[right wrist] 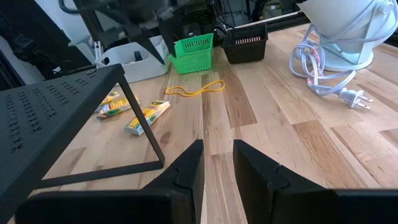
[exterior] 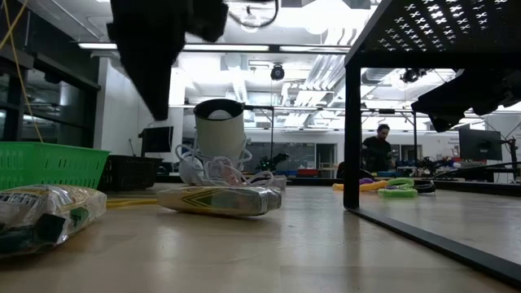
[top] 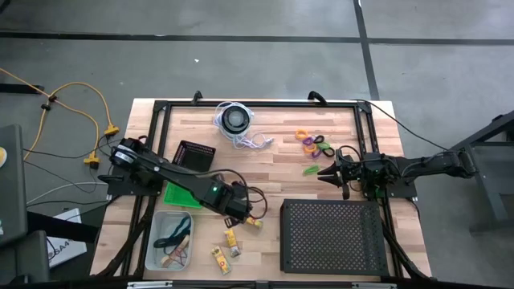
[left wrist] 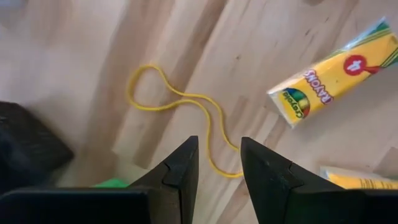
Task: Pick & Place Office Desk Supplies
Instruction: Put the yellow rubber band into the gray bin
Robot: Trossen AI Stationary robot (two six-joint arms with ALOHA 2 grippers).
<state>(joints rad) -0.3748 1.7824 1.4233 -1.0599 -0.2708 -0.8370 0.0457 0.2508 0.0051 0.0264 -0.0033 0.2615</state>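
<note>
A yellow rubber band (left wrist: 180,102) lies flat on the wooden table, also seen in the right wrist view (right wrist: 194,89). My left gripper (left wrist: 219,143) hangs open above one end of it, pointing steeply down and holding nothing; in the high view it is at the table's middle (top: 241,215). Two yellow crayon packets (left wrist: 336,74) (top: 218,255) lie close by. Small coloured rings (top: 313,144) lie at the far right. My right gripper (right wrist: 217,155) waits open and level at the right edge (top: 325,171).
A white bin (top: 170,241) with a dark strap stands near left, with a green basket (top: 181,195) and a black basket (top: 194,154) beyond it. The black perforated tray (top: 331,234) fills the near right. A round device with a white cord (top: 234,119) sits at the far middle.
</note>
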